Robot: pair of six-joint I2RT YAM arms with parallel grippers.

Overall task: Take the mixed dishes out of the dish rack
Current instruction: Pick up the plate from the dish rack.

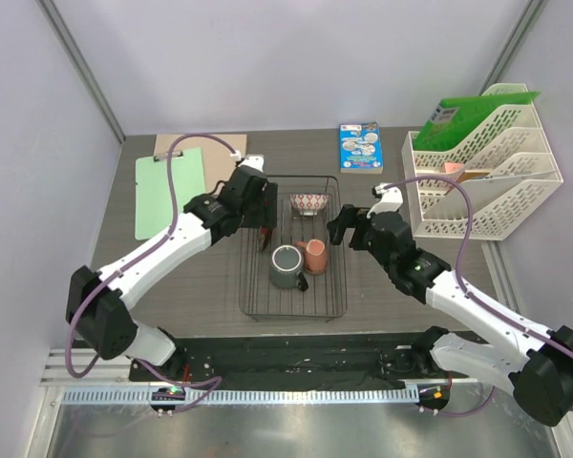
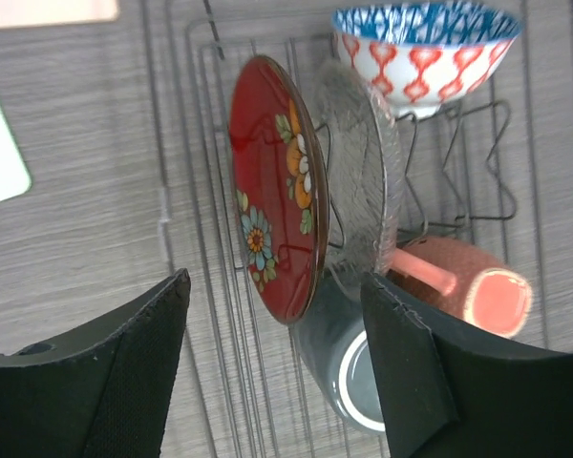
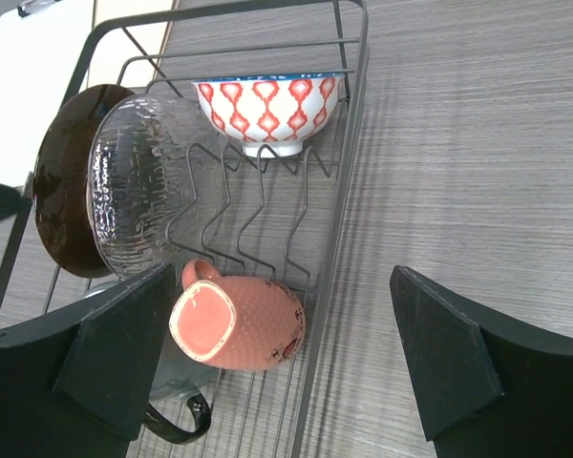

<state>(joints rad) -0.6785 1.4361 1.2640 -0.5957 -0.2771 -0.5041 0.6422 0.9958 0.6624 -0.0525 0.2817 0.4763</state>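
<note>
The black wire dish rack (image 1: 244, 277) holds a dark red plate (image 1: 265, 237) on edge, a red-white bowl (image 1: 308, 203) with a blue inside, a grey-green mug (image 1: 286, 265) and a salmon-pink cup (image 1: 315, 254). My left gripper (image 1: 267, 205) is open just above the red plate (image 2: 272, 191), with its jaws on either side of the plate's upper edge (image 2: 275, 286). A clear glass plate (image 2: 363, 181) stands behind it. My right gripper (image 1: 342, 227) is open over the rack's right rim (image 3: 339, 210), next to the cup (image 3: 244, 324).
A white tiered file tray (image 1: 487, 181) with a green folder (image 1: 463, 119) stands at the right. A blue booklet (image 1: 361, 146) lies behind the rack. A clipboard with green paper (image 1: 169, 191) lies at the left.
</note>
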